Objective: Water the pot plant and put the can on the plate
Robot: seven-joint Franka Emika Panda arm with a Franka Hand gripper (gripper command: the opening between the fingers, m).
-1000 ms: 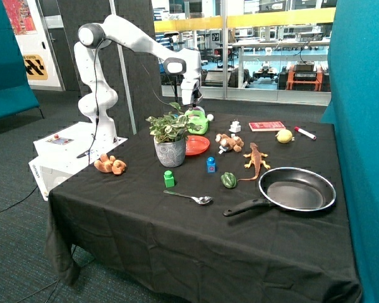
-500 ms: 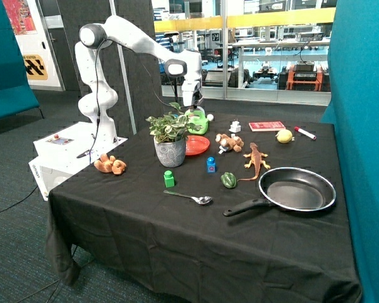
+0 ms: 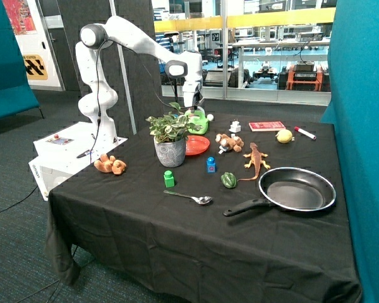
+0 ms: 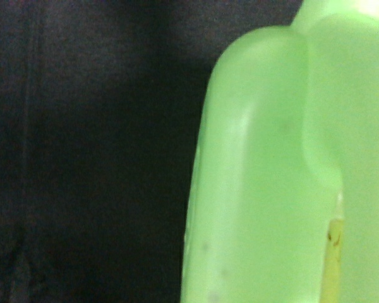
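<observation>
Can (image 3: 198, 122) behind plate (image 3: 196, 146), beside pot plant (image 3: 169, 136)

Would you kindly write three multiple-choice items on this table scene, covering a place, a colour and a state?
1. Where is the watering can?
A. behind the plant
B. in the frying pan
C. beside the spoon

2. What colour is the plate?
A. blue
B. red-orange
C. white

3. What is on the plate?
A. the watering can
B. the lemon
C. nothing

Key: 1 A, the can stands beyond the plant, under the gripper. 2 B, it is red-orange beside the grey pot. 3 C, its visible surface is bare, so the can is not yet placed.
</observation>
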